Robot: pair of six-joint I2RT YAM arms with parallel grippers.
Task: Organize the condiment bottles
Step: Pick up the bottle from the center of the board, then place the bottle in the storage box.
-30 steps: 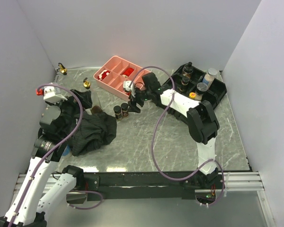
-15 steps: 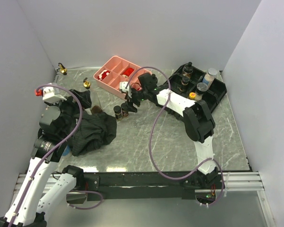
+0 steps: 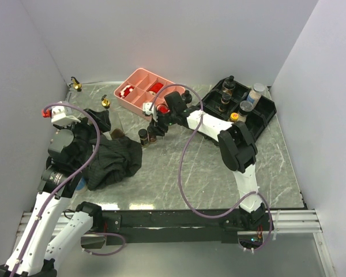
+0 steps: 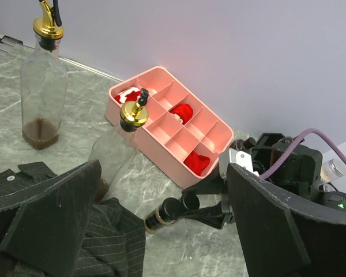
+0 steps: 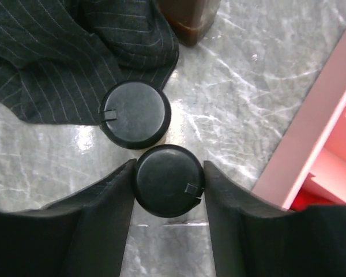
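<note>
Far left, the left gripper (image 4: 164,173) hangs slack with its jaws spread as wide as they go, nothing between them, poised over the black cloth (image 3: 112,161). Just beyond it stand two gold-spouted bottles (image 4: 43,86), clear glass with a little dark liquid at the bottom, one by the back wall and one (image 4: 112,156) right at the cloth's edge.

Now the centre, and here's the action. Two black-lidded jars stand upright on the marbled table (image 3: 179,173), side by side between the cloth and the pink tray (image 3: 139,86). The right gripper (image 5: 168,167) is down over the spice jar (image 5: 167,187) nearer the tray, a finger pressed against each side of its lid. That looks like a clench on the jar.

The worry is the second jar (image 5: 134,114). Its lid appears to touch the held one, so a tilted or sideways lift could nudge it over onto the cloth. The hold is on a smooth round lid, too. If the pads sit off-centre, the jar may twist or slip out. The tray's corner is just beside the outer finger, and a swing that way could clip it.

Far right, the black rack (image 3: 268,109) already holds several bottles, so I reckon placement needs a free slot, or a standing bottle gets knocked.
</note>
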